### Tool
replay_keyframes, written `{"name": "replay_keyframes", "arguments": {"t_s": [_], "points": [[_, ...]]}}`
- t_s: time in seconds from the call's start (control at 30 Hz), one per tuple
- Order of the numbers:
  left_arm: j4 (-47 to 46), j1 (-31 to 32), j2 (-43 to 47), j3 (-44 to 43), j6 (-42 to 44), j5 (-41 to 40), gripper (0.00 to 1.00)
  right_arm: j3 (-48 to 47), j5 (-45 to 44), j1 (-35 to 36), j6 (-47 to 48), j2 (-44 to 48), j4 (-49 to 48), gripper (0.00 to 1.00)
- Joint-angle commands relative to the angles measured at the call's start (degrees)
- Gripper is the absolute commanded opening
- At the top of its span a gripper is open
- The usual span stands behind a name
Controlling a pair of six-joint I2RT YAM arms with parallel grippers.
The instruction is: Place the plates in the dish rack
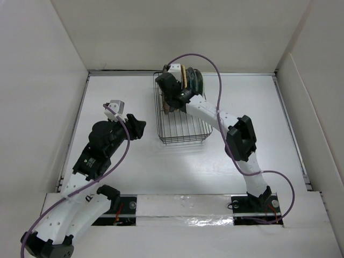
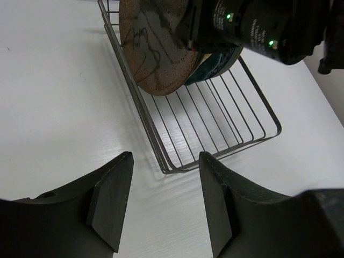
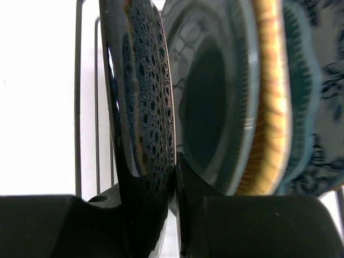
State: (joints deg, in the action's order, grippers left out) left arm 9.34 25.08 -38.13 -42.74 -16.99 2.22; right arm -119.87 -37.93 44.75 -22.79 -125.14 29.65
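Observation:
The grey wire dish rack (image 1: 183, 141) stands at the table's middle back. Several plates (image 1: 192, 78) stand on edge at its far end. My right gripper (image 1: 171, 99) reaches into the rack and is shut on the rim of a brown speckled plate (image 2: 156, 48), held upright. In the right wrist view that brown plate (image 3: 142, 107) is pinched between the fingers of the right gripper (image 3: 174, 177), beside a grey-teal plate (image 3: 209, 107), an orange-tan one (image 3: 271, 107), a dark teal scalloped one (image 3: 298, 107) and a blue floral one (image 3: 328, 80). My left gripper (image 2: 164, 204) is open and holds nothing, left of the rack (image 2: 215, 118).
White walls enclose the table on the left, back and right. The near half of the rack holds no plates. The right arm (image 1: 239, 137) stretches diagonally from its base to the rack.

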Motion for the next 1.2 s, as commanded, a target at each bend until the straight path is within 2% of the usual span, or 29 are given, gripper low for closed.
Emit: {"name": "replay_keyframes", "arguments": {"t_s": [0.0,0.07,0.13,0.17,0.23,0.27,0.3,0.33,0.37,0.5,0.53,0.63,0.67,0.73,0.77,0.8,0.87,0.9,1.0,1.17], "points": [[-1.2,0.3,0.1,-1.6,0.6,-1.0,0.49,-3.3,-0.7,1.6,-1.4,0.9,-8.3,0.00],[-1.2,0.3,-0.1,-1.6,0.6,-1.1,0.49,-2.3,-0.7,1.7,-2.3,1.0,-8.4,0.00],[-1.1,0.3,-0.1,-1.6,0.6,-1.1,0.50,-1.3,-0.6,1.7,-2.4,1.8,-8.8,0.08],[-1.4,0.3,-0.2,-1.4,0.6,-1.0,0.50,-0.9,-0.7,1.7,-2.4,3.0,-9.2,0.28],[-1.3,0.3,-0.8,-1.6,0.4,-0.9,0.52,0.4,-0.6,1.7,-2.2,4.6,-9.6,0.52],[-1.1,0.3,-0.9,-1.6,0.2,-1.1,0.52,0.9,-0.7,1.7,-1.9,5.7,-10.0,0.71],[-1.1,0.3,-0.9,-1.7,0.0,-1.5,0.52,2.4,-0.7,1.7,-1.7,8.1,-10.3,0.80],[-1.0,0.3,-0.9,-1.7,-0.1,-1.7,0.52,3.3,-0.5,1.7,-1.0,11.2,-11.3,0.99],[-0.9,0.3,-0.9,-1.8,-0.1,-3.7,0.52,4.5,-0.5,1.7,-0.8,11.2,-11.8,1.00],[-0.9,-1.0,-1.0,-1.9,-0.3,-4.3,0.53,12.5,0.1,1.7,0.7,21.0,-15.2,1.00],[-0.9,-1.0,-0.9,-1.9,-0.4,-4.1,0.53,14.9,0.4,1.7,1.8,25.9,-16.2,1.00],[-1.3,-2.1,0.0,-2.0,-0.8,-4.6,0.53,27.0,-0.3,1.7,3.8,34.2,-19.3,1.00],[-1.6,-2.1,0.2,-2.0,-0.8,-4.9,0.53,34.2,-1.0,0.3,3.9,40.4,-20.4,1.00],[-1.7,-2.1,0.9,-2.6,-1.2,-5.4,0.53,41.0,-0.7,-1.8,3.2,46.8,-20.3,1.00],[-1.8,-2.1,1.0,-2.9,-1.5,-6.0,0.52,44.4,0.2,-5.0,2.7,53.9,-20.4,1.00],[-1.8,-2.1,1.6,-3.4,-1.6,-6.2,0.52,51.4,0.9,-6.9,2.0,57.6,-20.7,1.00],[-2.0,-2.1,2.4,-3.8,-1.5,-7.7,0.52,58.4,3.6,-11.2,1.4,65.1,-22.1,1.00],[-2.1,-2.7,2.7,-4.2,-1.6,-8.3,0.52,63.3,4.7,-15.7,1.0,71.1,-22.0,1.00],[-2.0,-2.7,3.1,-5.2,-1.4,-9.9,0.52,68.2,9.7,-23.1,0.1,78.3,-21.0,1.00],[-2.5,-2.7,2.0,-4.7,-1.5,-9.7,0.50,74.0,17.1,-27.3,-2.3,79.9,-22.6,1.00]]}}
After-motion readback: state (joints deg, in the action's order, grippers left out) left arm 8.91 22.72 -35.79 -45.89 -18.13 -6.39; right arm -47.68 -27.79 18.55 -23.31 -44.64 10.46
